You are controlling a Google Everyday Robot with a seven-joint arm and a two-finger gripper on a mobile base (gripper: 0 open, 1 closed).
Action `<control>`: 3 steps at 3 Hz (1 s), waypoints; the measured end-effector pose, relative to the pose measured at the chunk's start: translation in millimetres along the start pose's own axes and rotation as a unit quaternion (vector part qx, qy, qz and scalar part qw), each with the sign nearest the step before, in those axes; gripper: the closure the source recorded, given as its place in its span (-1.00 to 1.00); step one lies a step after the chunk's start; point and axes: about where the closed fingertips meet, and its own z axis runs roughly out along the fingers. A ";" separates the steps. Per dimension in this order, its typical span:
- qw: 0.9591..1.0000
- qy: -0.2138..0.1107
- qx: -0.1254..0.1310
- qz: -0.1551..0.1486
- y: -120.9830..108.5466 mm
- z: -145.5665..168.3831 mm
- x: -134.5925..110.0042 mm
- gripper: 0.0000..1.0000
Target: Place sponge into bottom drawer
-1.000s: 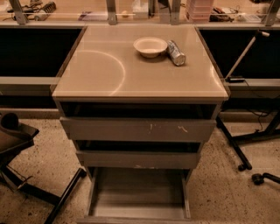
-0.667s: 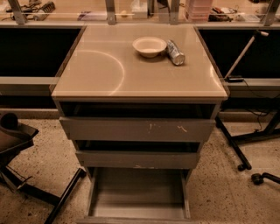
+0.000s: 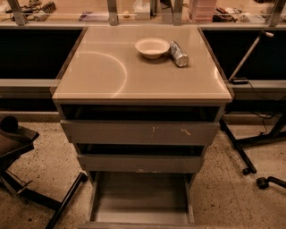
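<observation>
We take this for a lab or workshop: a bench [image 3: 89, 76] tops 3 grey metal drawers [image 3: 138, 133], the bottom drawer [image 3: 140, 197] open. Wheeled stand legs [image 3: 241, 154] cross the speckled floor [image 3: 228, 201], and tools [image 3: 42, 9] clutter the back counter [image 3: 67, 18].

The bottom drawer [image 3: 142, 199] runs off the lower edge, so we cannot see its front. Darkness hides the insides of the two upper drawers [image 3: 140, 133]. The tool is outside our view, and we cannot tell where the sponge is.

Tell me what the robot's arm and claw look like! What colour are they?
I can't tell you: the arm and claw are out of the picture, so no colours, shapes or cables show. I see the open bottom drawer, a white bowl and a silver can.
</observation>
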 end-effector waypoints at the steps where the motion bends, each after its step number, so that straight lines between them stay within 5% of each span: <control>1: 1.000 -0.009 0.007 -0.007 15.3 7.1 9.7 1.00; 2: 0.996 -0.067 0.046 -0.044 62.4 1.6 -10.5 1.00; 3: 0.993 -0.108 0.023 -0.040 118.4 29.8 7.2 1.00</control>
